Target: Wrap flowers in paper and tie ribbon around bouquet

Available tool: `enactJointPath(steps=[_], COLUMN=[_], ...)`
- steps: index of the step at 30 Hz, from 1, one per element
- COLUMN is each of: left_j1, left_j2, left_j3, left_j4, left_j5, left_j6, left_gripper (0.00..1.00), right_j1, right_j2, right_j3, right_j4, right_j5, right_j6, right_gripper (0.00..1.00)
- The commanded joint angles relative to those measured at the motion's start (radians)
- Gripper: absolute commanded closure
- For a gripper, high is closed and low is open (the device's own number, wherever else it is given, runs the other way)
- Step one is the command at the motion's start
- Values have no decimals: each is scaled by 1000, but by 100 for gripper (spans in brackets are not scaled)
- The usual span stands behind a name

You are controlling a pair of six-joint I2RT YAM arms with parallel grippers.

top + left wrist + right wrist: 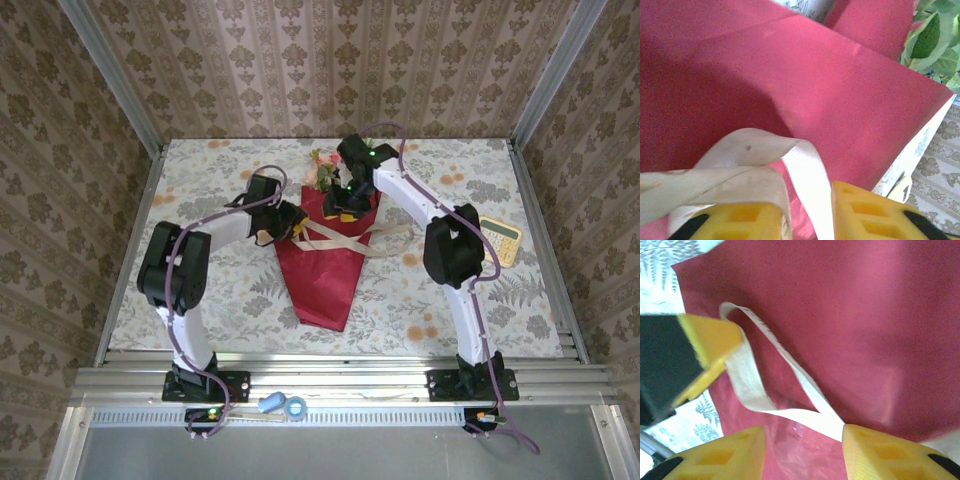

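bouquet [325, 265] lies mid-tabletop [200, 290], ribbon [385, 233] crossed over it, calculator [499, 240] far right; right arm [420, 200] partly hides flowers [322, 172]. Wrist views: left fingers [740, 220] narrowly apart astride ribbon; right fingers [890, 450] wide, ribbon loop between.
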Motion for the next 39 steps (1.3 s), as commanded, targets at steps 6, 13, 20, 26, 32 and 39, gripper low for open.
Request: enactJointPath(steps=[6,13,20,26,32,39], left_j1=[-13,-6,-43,-84,-107,-122], left_j2=[-175,-233,-73,42,121,145], left_j3=[47,2,180,256,286,280], left_j4=[-389,-524,-737,-726,-726,-718], left_j5=[-122,-201,-367,-377,-384,-408], left_j6=[228,349,718,814,824,813], left_gripper=[38,70,67,53,51,63], right_j1=[-17,-17,-15,-17,-23,-26], right_j2=[-222,-274,-281,-276,-273,-227], right_j3=[-262,-343,-323,-336,-366,-333], right_j4=[145,191,185,187,222,170], right_j5=[86,66,54,39,24,134], right_j6=[149,184,192,203,235,198], right_gripper=[62,63,64,63,62,61])
